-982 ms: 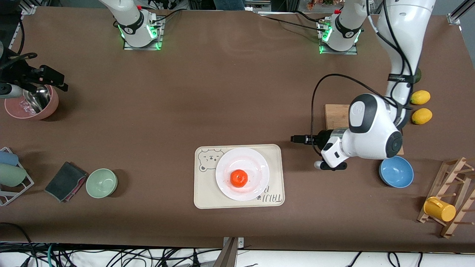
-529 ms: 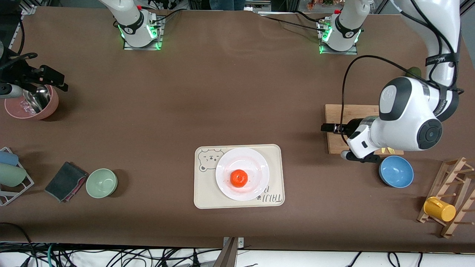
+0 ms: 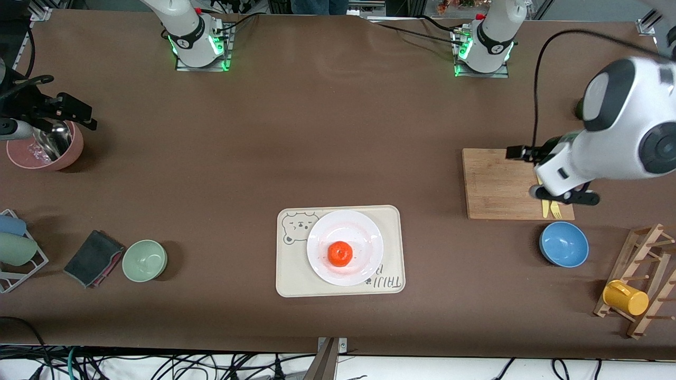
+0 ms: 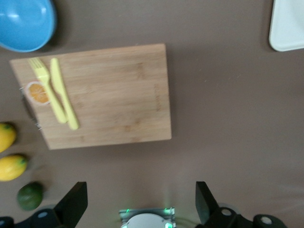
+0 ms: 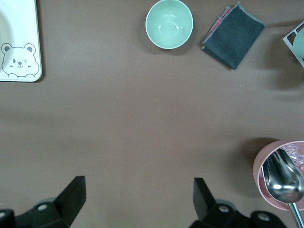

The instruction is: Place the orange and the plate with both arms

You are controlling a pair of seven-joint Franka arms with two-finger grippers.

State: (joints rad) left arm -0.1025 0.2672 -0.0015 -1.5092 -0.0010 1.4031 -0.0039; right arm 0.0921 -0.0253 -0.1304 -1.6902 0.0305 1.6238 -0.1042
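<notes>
White and glossy, the round plate (image 3: pixel 345 247) is sitting on the cream bear-print tray (image 3: pixel 296 274) near the middle of the brown tabletop (image 3: pixel 317 137), with the small orange-red fruit (image 3: pixel 340 253) resting on it, so both placements look done to me. Neither arm is touching them. The left end effector (image 4: pixel 140 204) is hanging spread and empty over the wooden cutting board (image 3: pixel 499 184). The right end effector (image 5: pixel 137 202) is hovering, fingers apart, near the pink bowl (image 3: pixel 45 150).
</notes>
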